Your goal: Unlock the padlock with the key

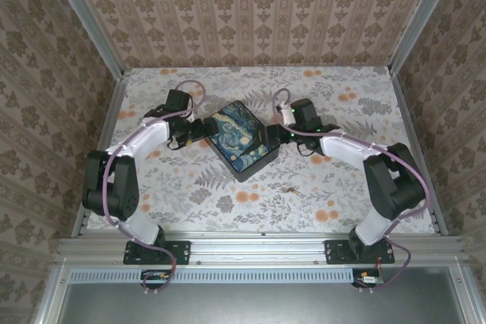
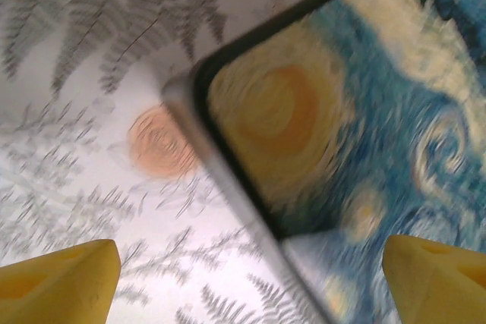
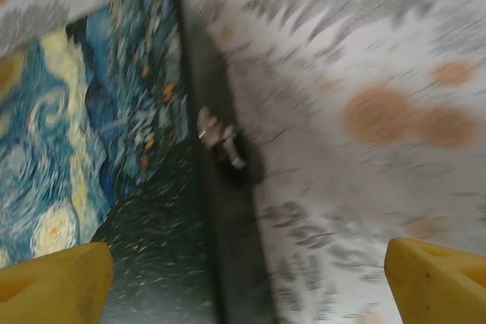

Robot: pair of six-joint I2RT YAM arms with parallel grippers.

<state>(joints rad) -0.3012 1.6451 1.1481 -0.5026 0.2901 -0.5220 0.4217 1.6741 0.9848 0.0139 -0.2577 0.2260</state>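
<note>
Right wrist: one padlock point(image 3: 220, 142), one box point(image 3: 114, 104)

The left arm point(image 1: 144, 138) and right arm point(image 1: 353, 149) have white links, black joints, pinkish cables point(image 1: 191, 83) and yellow fingertips point(image 2: 53, 282).

Your overhead view is bright, even and sharp, with hardly any shadow around the box point(image 1: 241, 139). Both wrist views are smeared by motion blur; the floor pattern point(image 3: 364, 51) streaks.
</note>
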